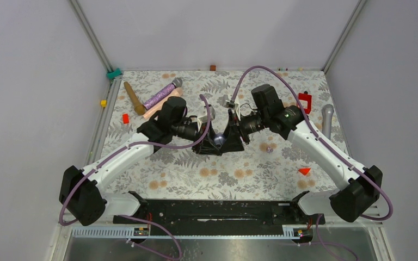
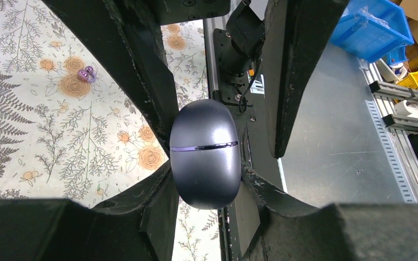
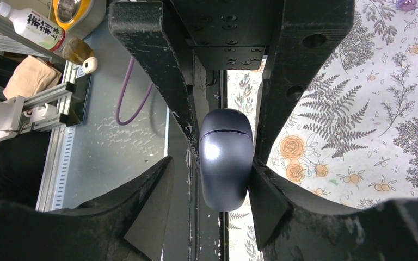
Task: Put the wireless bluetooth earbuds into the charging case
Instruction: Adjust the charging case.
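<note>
The charging case (image 1: 221, 140) is a closed grey-blue egg shape, held up over the middle of the flowered mat between both grippers. My left gripper (image 2: 207, 179) is shut on the charging case (image 2: 205, 157), with both pads against its sides. My right gripper (image 3: 211, 166) is open around the charging case (image 3: 226, 157): one finger touches it and the other stands apart with a gap. In the top view the left gripper (image 1: 209, 138) and right gripper (image 1: 237, 136) face each other. A pair of purple earbuds (image 1: 269, 148) lies on the mat just right of them, and the earbuds (image 2: 86, 74) (image 3: 405, 4) also show in both wrist views.
A purple glitter microphone (image 1: 160, 95) and a wooden stick (image 1: 134, 98) lie at the back left. A grey microphone (image 1: 327, 120) and a red clamp (image 1: 305, 100) are at the back right. A red triangle (image 1: 304, 171) lies front right, and a red block (image 1: 125, 118) lies left.
</note>
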`<move>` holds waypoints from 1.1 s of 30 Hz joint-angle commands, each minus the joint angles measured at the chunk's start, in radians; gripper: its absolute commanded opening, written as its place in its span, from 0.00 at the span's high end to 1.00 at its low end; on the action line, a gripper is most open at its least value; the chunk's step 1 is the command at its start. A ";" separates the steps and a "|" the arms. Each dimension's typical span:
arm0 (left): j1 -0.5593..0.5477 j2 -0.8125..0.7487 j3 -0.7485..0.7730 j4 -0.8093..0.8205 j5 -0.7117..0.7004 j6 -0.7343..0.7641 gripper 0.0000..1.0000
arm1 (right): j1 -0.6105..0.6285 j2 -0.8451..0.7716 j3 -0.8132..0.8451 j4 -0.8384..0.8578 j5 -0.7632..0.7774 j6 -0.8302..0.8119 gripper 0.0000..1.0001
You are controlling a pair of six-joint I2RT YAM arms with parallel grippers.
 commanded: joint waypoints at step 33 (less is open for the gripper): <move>-0.016 -0.029 0.008 0.046 0.059 0.011 0.39 | -0.050 0.010 0.006 0.060 0.007 0.001 0.69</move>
